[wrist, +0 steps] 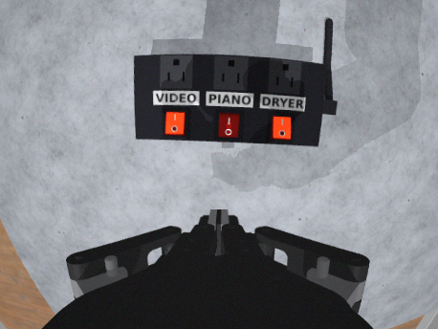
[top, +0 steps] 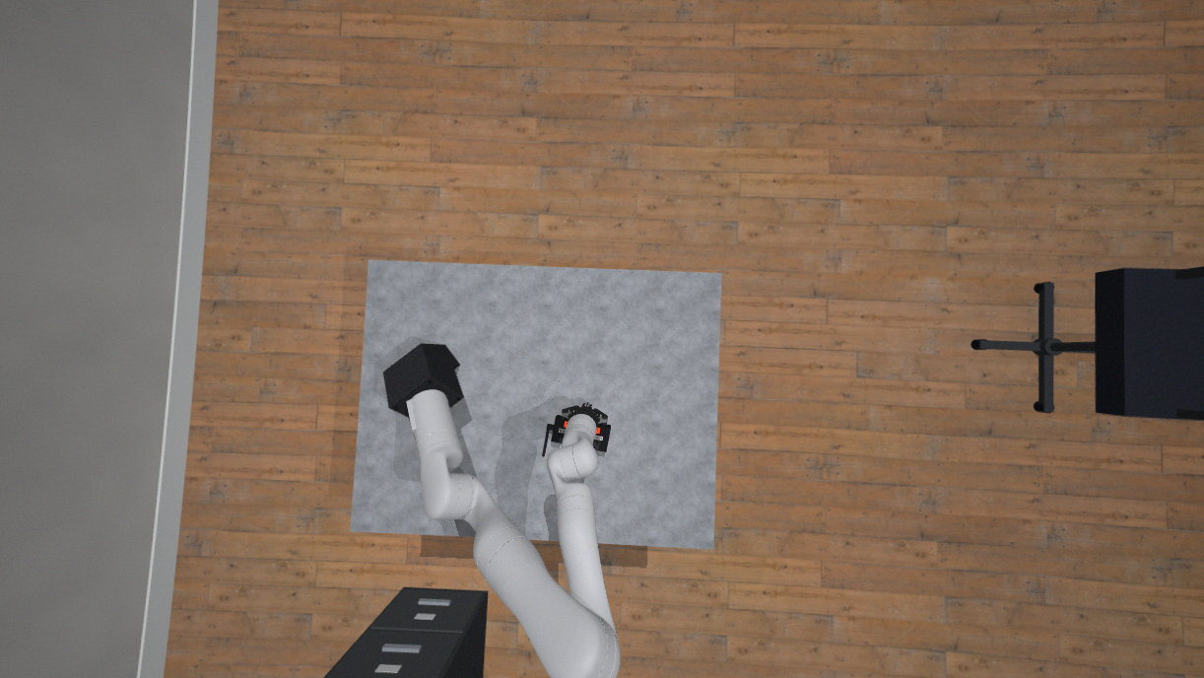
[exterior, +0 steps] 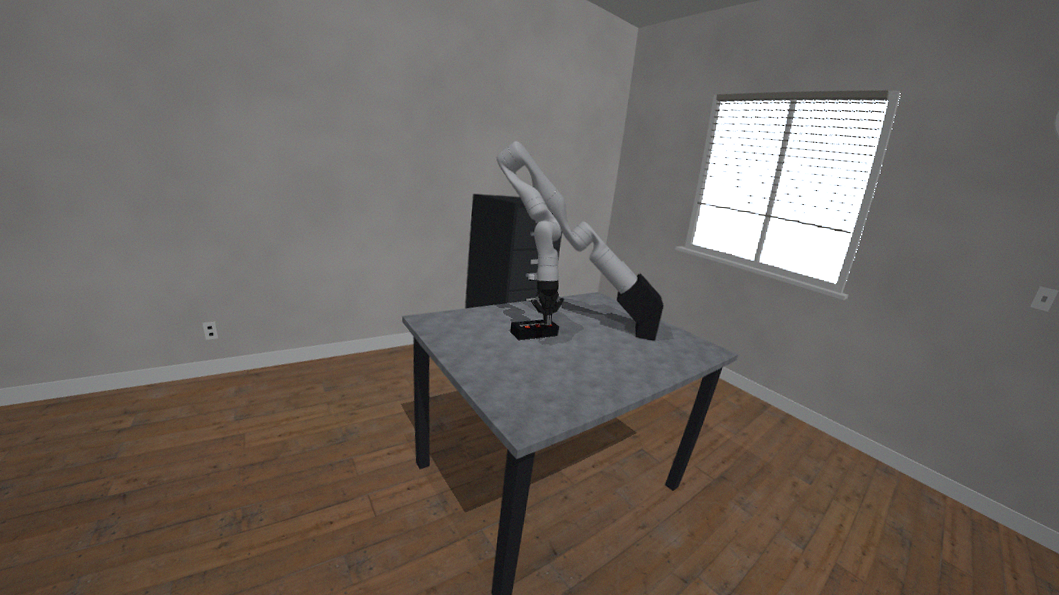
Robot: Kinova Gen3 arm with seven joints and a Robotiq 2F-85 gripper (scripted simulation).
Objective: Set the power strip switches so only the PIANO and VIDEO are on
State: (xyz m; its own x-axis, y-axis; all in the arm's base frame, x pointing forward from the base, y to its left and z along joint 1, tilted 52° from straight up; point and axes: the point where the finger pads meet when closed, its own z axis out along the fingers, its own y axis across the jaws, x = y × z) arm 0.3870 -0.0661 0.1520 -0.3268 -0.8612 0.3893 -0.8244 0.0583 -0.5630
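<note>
A black power strip (wrist: pixel 229 99) lies flat on the grey table, right way up, with three outlets and three labelled switches. The VIDEO switch (wrist: pixel 175 124) glows bright orange. The PIANO switch (wrist: pixel 228 126) is dark red. The DRYER switch (wrist: pixel 281 128) glows bright orange. A short black cord stub sticks up at the strip's right end. My gripper (wrist: pixel 219 221) is shut and empty, hanging above the table just in front of the PIANO switch. In the overhead view the gripper (top: pixel 581 425) covers most of the strip. In the room view the strip (exterior: pixel 535 330) sits under the gripper (exterior: pixel 546 313).
The arm's black base (top: pixel 421 376) stands on the table's left part. A black filing cabinet (top: pixel 413 631) stands beside the table's near edge. A dark stand and box (top: pixel 1128 343) are far off on the floor.
</note>
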